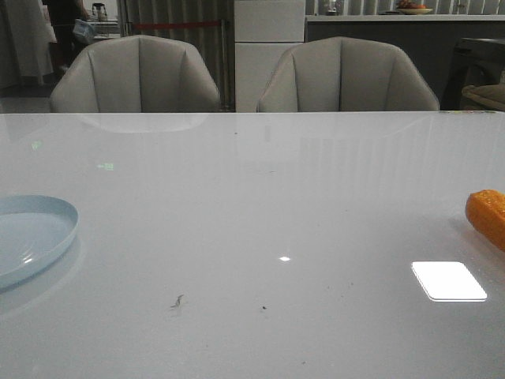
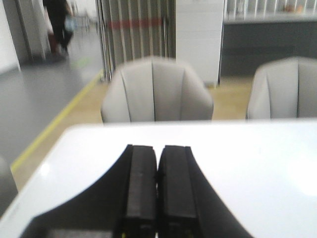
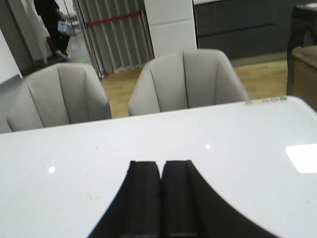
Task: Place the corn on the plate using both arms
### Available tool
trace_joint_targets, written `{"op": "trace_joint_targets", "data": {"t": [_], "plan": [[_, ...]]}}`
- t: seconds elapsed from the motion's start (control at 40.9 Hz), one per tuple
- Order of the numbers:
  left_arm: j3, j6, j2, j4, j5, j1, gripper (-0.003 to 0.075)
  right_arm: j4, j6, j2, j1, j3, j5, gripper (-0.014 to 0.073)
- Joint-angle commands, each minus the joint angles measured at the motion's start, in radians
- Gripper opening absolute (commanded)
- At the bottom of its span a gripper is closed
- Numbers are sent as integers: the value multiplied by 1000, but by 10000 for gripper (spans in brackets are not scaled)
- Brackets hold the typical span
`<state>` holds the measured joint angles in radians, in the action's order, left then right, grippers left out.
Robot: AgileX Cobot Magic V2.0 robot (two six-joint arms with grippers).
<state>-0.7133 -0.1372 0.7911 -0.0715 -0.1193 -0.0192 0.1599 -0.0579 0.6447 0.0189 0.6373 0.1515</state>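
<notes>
Lying on the table (image 1: 260,205) far right of the plate (image 1: 31,233), the corn (image 1: 488,215) is cut off by the frame edge, its long axis undetermined. The left gripper (image 2: 157,191) and right gripper (image 3: 161,198) are clenched with nothing grasped.

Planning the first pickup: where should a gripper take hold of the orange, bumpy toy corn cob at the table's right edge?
Probably across the middle of the orange, bumpy toy corn cob, from above with the right gripper, jaws spanning its narrow width. It lies flat on the white table, mostly cut off by the front view, so its exact pose is uncertain.

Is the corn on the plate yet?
No, in the front view the corn lies on the table at the far right, while the plate sits bare at the far left.
</notes>
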Motion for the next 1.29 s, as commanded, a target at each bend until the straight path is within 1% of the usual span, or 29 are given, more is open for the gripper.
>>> {"op": "trace_joint_targets", "data": {"t": [0.0, 0.073, 0.122, 0.171, 0.244, 0.293, 0.317, 0.366, 0.415, 0.464, 0.488, 0.537, 0.586, 0.684, 0.781, 0.83, 0.977, 1.026, 1.123, 1.27], "plan": [[-43, 12, 89, -7, 50, -8, 100, -3, 0, 73, 0, 39, -65, 62], [-43, 12, 145, -37, 47, -8, 101, -3, 0, 115, 0, 39, -53, 69], [-43, 12, 172, -81, 47, -8, 101, -3, 0, 135, 0, 39, -52, 102], [-43, 12, 195, -124, 47, -8, 102, -3, 0, 154, 0, 39, -52, 158], [-43, 12, 222, -146, 49, -8, 107, -3, 0, 178, 0, 39, -56, 278], [-43, 12, 235, -148, 47, -8, 130, -3, 0, 194, 0, 39, -58, 395], [-43, 12, 243, -148, 43, -8, 152, -3, 0, 201, 0, 39, -58, 451], [-43, 12, 252, -148, 43, -8, 207, -3, 0, 217, 0, 39, -58, 536], [-43, 10, 259, -139, 45, -8, 295, -3, 0, 230, 0, 39, -58, 594], [-43, 10, 262, -132, 45, -8, 382, -3, 0, 242, 0, 39, -58, 623], [-43, 10, 264, -126, 47, -8, 428, -3, 0, 247, 0, 39, -58, 627], [-43, 10, 264, -118, 57, -8, 484, -3, 0, 256, 0, 39, -60, 626], [-43, 10, 266, -118, 93, -8, 522, -3, 0, 261, 0, 39, -65, 626], [-43, 10, 269, -121, 125, -8, 505, -3, 0, 270, 0, 39, -68, 626], [-43, 10, 269, -128, 73, -8, 465, -2, -1, 272, 0, 39, -51, 626], [-51, 10, 275, -128, 1, -8, 453, -2, -1, 272, 0, 39, -34, 626], [-107, 12, 359, -131, -197, 14, 454, -2, -1, 272, 0, 39, 33, 626], [-134, 13, 410, -138, -257, 40, 457, -2, -1, 272, 0, 39, 59, 626], [-202, 13, 505, -177, -378, 127, 457, -2, -1, 272, 0, 39, 102, 626], [-326, 11, 651, -195, -546, 243, 456, -2, -1, 272, 0, 39, 119, 626]]}}
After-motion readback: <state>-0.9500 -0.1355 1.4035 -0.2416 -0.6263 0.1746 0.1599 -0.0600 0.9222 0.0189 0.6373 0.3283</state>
